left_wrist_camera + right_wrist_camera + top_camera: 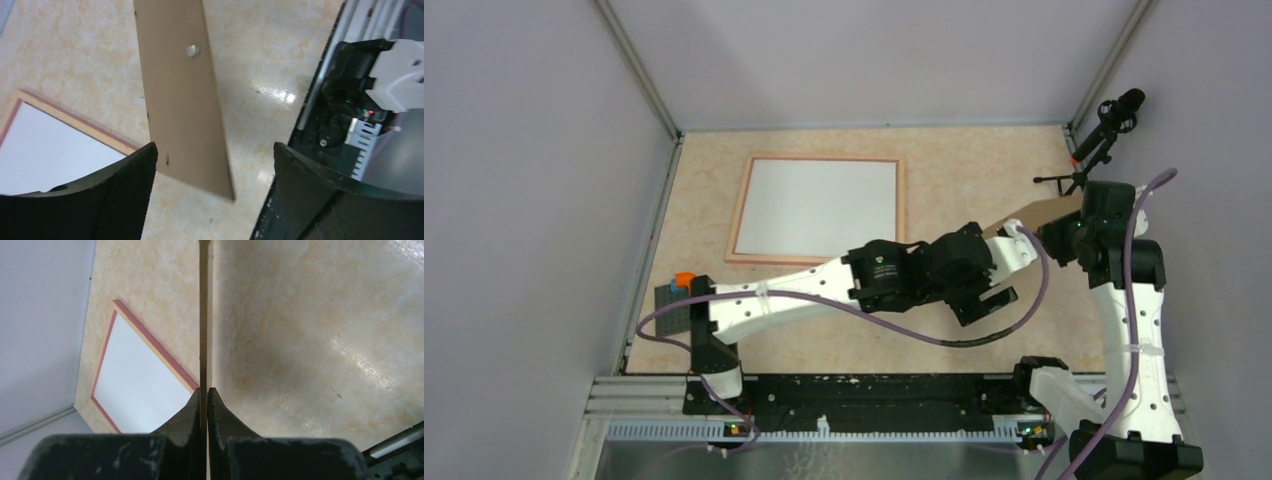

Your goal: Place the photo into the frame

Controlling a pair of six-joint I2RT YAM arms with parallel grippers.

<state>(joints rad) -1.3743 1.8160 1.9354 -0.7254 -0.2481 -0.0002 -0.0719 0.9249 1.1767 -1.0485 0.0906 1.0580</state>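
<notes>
The pinkish-tan frame (742, 205) lies flat at the back left of the table. A plain white sheet (816, 208) fills it, apparently the photo's white back; no printed side shows. The frame also shows in the left wrist view (75, 122) and in the right wrist view (150, 335). My right gripper (203, 392) is shut on the brown cardboard backing board (204, 315), held edge-on above the table, right of the frame (1049, 213). My left gripper (215, 190) is open and empty, with the board's lower end (180, 100) hanging between and beyond its fingers.
A small microphone on a stand (1104, 130) is at the back right corner. A dark block with an orange cap (679, 288) sits at the left edge by the left arm's base. Grey walls enclose the table. A black rail (864, 395) runs along the near edge.
</notes>
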